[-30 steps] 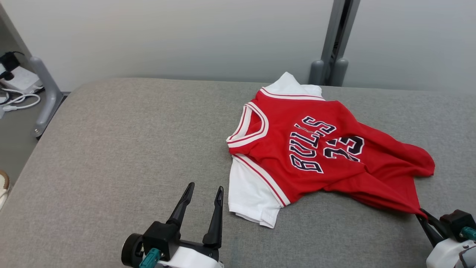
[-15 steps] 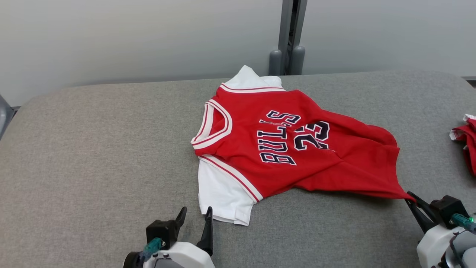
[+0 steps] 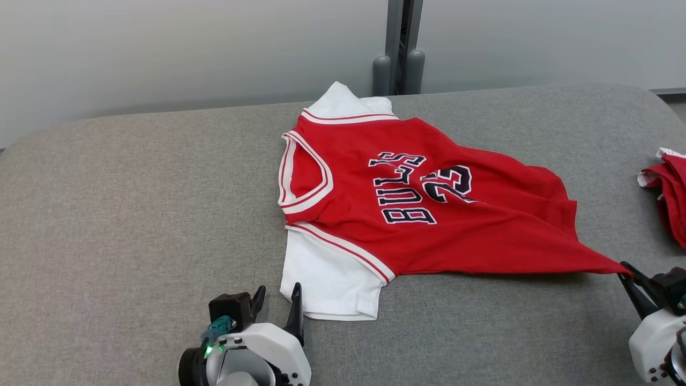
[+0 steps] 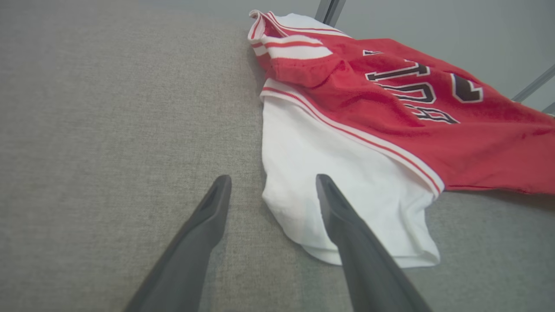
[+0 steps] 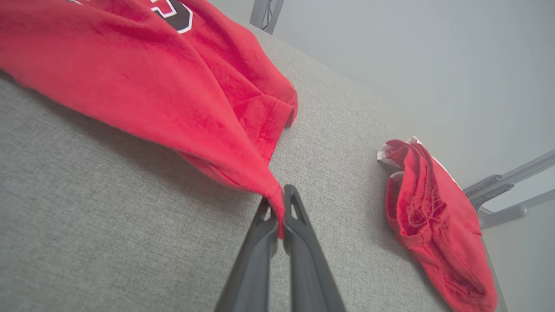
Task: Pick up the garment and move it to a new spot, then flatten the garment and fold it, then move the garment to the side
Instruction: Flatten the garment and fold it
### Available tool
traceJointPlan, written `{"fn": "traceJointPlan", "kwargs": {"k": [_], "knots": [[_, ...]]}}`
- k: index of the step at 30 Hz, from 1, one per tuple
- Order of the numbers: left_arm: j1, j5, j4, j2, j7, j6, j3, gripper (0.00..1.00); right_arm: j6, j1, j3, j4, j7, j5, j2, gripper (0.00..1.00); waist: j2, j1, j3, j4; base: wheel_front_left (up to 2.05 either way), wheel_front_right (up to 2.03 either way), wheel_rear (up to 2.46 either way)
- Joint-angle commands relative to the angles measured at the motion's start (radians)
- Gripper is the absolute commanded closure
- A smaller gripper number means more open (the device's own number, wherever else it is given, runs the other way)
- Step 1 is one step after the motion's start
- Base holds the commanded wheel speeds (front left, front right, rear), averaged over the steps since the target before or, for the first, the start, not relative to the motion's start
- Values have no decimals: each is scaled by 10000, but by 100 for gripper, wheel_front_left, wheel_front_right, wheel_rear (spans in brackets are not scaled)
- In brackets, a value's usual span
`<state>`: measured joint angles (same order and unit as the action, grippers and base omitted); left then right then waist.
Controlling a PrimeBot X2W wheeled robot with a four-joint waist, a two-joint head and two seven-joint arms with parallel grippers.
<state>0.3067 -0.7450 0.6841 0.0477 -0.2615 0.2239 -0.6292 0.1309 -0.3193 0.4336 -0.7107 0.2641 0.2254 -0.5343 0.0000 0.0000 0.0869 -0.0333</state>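
garment (image 3: 455,236) corner clamped in right gripper (image 5: 279,200)

Head view: high, looking forward and down over the grey table (image 3: 134,214), jersey (image 3: 429,214) mid-frame.
Left wrist view: low, near, facing its white sleeve (image 4: 347,156).
Right wrist view: low, near its red hem (image 5: 260,130).
Shared: the jersey.

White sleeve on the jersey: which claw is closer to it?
Left. The left claw hovers open right beside the white sleeve, at its near edge. The right claw is far across the jersey, shut on its red hem corner.
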Motion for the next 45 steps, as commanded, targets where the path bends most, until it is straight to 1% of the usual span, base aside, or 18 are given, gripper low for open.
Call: {"fn": "traceJointPlan", "kwargs": {"k": [1,9,12,16,18,20,21,24,26,30,32,37,39,41,42,43,44,45], "knots": [[115,-51,33,60,-35,4,-12,0,-3,-96,-86,-35,-3,-87,-15,100,0,0,-3,25,0,0,0],[173,-138,131,61,-35,51,-202,0,-3,-41,-472,-225,-3,-348,111,100,0,0,31,122,0,0,0],[311,17,229,60,-35,84,-291,0,-5,-116,-667,-332,-3,-466,83,100,0,0,61,96,0,0,0],[407,38,295,60,-35,-5,-407,0,-5,-141,-1010,-478,-3,-646,169,100,0,0,88,29,0,0,0],[451,35,294,58,-35,-72,-498,0,-5,-197,-1347,-601,-3,-803,169,100,0,0,108,0,0,0,0],[471,-13,267,58,-35,-137,-649,0,-5,-179,-1498,-630,-3,-931,317,100,0,0,126,-14,0,0,0],[495,-61,316,60,-35,-233,-874,0,-5,-123,-1561,-619,-3,-1003,385,100,0,0,141,-22,0,0,0],[547,-193,468,59,-35,-507,-1356,0,-5,-71,-1550,-610,-3,-1061,465,100,0,0,158,-27,0,0,0],[638,-272,629,62,-35,-597,-1646,0,-5,-75,-1527,-606,-3,-1067,510,100,0,0,178,-32,0,0,0],[775,-438,814,63,-35,-579,-1897,0,-5,-97,-1495,-605,-3,-1013,524,100,0,0,205,-37,0,0,0],[910,-594,932,57,-35,-486,-2053,0,-5,-114,-1435,-584,-3,-964,533,100,0,0,219,-60,0,0,0],[1109,-740,1132,62,-35,-416,-2161,0,-5,-136,-1351,-603,-3,-868,493,100,0,0,240,-90,0,0,0],[1157,-808,1293,59,-35,-456,-2257,0,-5,-142,-1301,-623,-3,-823,487,100,0,0,244,-109,0,0,0],[1198,-941,1439,59,-33,-604,-2393,0,-5,-148,-1263,-643,-3,-774,493,100,0,0,239,-123,0,0,0],[1203,-1015,1523,60,-33,-686,-2482,17,-5,-150,-1243,-658,-3,-747,492,100,0,0,230,-122,0,0,0],[1206,-1078,1599,60,-30,-760,-2582,54,-5,-155,-1227,-673,-3,-738,488,100,0,0,229,-120,0,0,0],[1214,-1143,1657,59,-10,-840,-2684,82,-5,-156,-1215,-690,-3,-702,485,100,0,0,221,-111,0,0,0],[1235,-1209,1690,57,-10,-897,-2756,100,-5,-156,-1207,-702,-1,-683,480,100,0,0,211,-97,0,0,0]]}}
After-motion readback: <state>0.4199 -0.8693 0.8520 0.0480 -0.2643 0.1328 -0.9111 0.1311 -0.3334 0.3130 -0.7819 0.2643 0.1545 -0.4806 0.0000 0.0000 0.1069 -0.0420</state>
